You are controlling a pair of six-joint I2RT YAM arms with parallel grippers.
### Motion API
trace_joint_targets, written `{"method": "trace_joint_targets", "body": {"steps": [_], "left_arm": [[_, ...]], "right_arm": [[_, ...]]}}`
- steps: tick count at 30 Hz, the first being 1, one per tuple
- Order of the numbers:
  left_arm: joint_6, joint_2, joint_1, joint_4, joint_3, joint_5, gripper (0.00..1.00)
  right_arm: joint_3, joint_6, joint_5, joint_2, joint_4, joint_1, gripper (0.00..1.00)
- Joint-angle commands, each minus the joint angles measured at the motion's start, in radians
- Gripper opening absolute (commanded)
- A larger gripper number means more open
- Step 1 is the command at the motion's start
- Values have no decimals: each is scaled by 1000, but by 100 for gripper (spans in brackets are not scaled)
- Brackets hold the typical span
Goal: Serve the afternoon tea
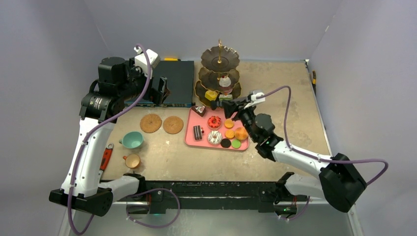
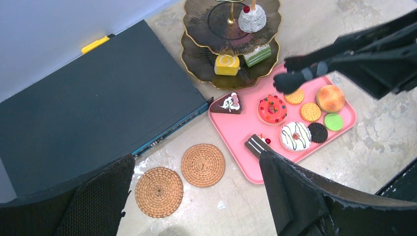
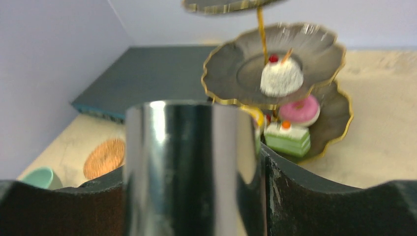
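sandy tabletop [image 1: 295, 98] inside grey walls. right pincer [image 1: 235, 109], pressed onto silver tongs [image 2: 295, 78], hangs over the far edge of the pink rectangular tray [image 2: 236, 129]; the tong tips lie near a round biscuit [image 2: 295, 97]. directly beyond this pincer stands the dark scalloped three-tier stand with gold rod [image 1: 210, 62], bearing a white cherry-topped cake [image 2: 252, 18] on its middle tier and a yellow roll [image 2: 226, 64] and green layered slice [image 2: 257, 54] on the lowest. left pincer [image 1: 161, 92], spread wide, hovers over a dark flat box [image 1: 179, 78]; nearer than it lie two brown woven coasters [image 1: 151, 123], then the teal cup [image 1: 132, 140] and smaller tan cup [image 1: 132, 161], all on the table.
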Motion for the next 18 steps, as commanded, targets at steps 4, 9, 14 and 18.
{"method": "trace_joint_targets", "body": {"steps": [4,9,14,18], "left_arm": [[7,-15,5,10,9,18,99],[8,-14,3,1,22,18,99],[14,-17,3,-1,19,15,99],[10,-13,5,3,15,21,99]], "right_arm": [[-53,46,47,32,6,96,60],[-35,29,70,68,-7,123,60],[-68,29,101,52,-30,140,60],[-72,31,135,55,-52,141,61]]}}
